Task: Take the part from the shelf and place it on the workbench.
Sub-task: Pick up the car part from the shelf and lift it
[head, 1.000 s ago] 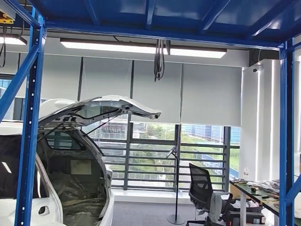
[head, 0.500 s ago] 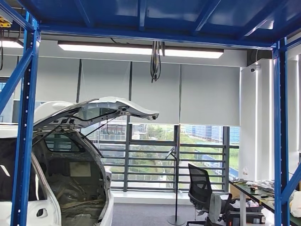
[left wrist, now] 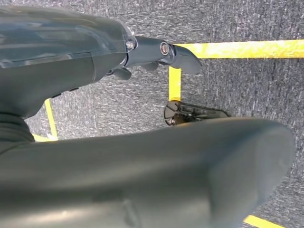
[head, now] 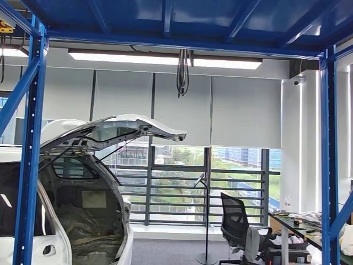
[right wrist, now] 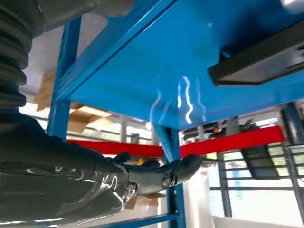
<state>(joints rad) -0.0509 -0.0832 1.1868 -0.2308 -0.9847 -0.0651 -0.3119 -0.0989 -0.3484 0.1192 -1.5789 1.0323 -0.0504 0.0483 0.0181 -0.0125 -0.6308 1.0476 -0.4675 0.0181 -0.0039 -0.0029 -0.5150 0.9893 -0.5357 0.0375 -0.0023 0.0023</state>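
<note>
the part may be the flat black piece [right wrist: 256, 64] lying on the blue shelf [right wrist: 150, 71] above the right hand [right wrist: 157, 173]; its form is unclear. risk: a blind reach could strike the shelf beam. right hand holds nothing, fingers extended. left hand [left wrist: 157, 52] hangs empty over carpet, fingers apart.

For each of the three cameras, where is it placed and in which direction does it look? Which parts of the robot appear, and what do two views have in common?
Head view: high on the body, facing forward through the blue rack at a white car and windows.
Left wrist view: behind the left hand, facing down at grey carpet with yellow tape.
Right wrist view: behind the right hand, facing up at a blue shelf underside.
Shared: the blue rack, in the head and right wrist views.
</note>
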